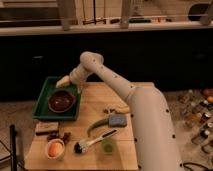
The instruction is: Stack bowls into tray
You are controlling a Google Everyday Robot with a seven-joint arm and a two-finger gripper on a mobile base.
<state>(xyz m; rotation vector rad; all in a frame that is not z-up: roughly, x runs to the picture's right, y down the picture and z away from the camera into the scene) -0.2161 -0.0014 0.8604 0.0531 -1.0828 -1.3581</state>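
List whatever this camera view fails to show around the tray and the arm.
- Gripper at the tray's far right corner: too blurred to show any contact with the tray.
- Bowl in the tray: one or a stack, too dim to tell.
- Dark items beside the wooden block: too small to identify.

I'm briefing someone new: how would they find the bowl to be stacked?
Look at the green tray on the table's far left corner. The dark red-brown bowl sits inside it, below the gripper. It is wider than the white bowl near the front.
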